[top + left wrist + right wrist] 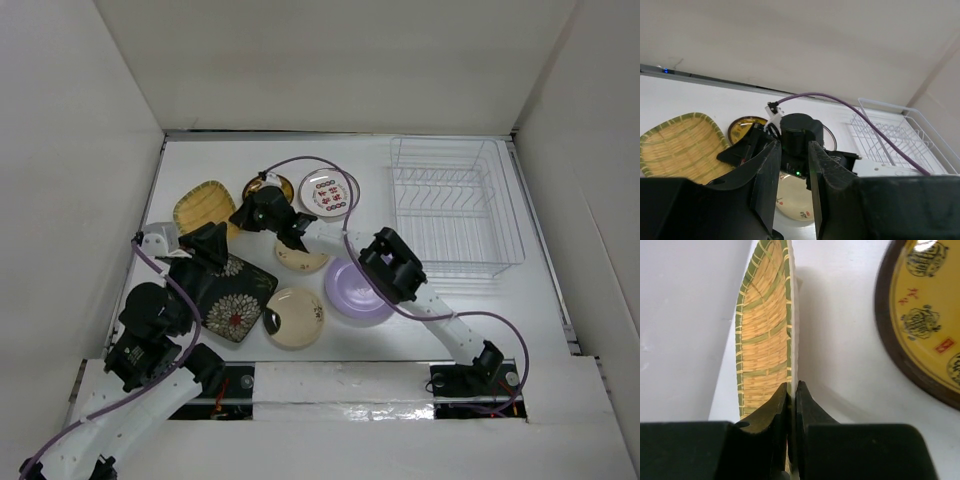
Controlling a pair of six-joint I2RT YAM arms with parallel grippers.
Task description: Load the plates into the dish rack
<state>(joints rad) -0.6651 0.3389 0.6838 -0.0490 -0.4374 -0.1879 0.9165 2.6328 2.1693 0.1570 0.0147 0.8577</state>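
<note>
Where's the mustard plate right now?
Top view: the mustard plate sits far left, beside the dark-yellow plate, its rim pinched by the right tool.

- White table [480, 300].
- Wire dish rack [455, 205], far right.
- Left and centre: mustard plate [200, 207], dark-yellow plate [285, 185], red-marked white plate [325, 192], cream plate [300, 262], second cream plate [297, 318], lavender plate [350, 295], black flowered plate [235, 300].

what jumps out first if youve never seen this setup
The right gripper reaches across to the far left of the table, its fingers pinched on the rim of the mustard woven-look plate. The white wire dish rack on the right holds no plate, while the rest, such as the lavender plate, lie left and centre. The left gripper hangs open by the black flowered plate.
</note>
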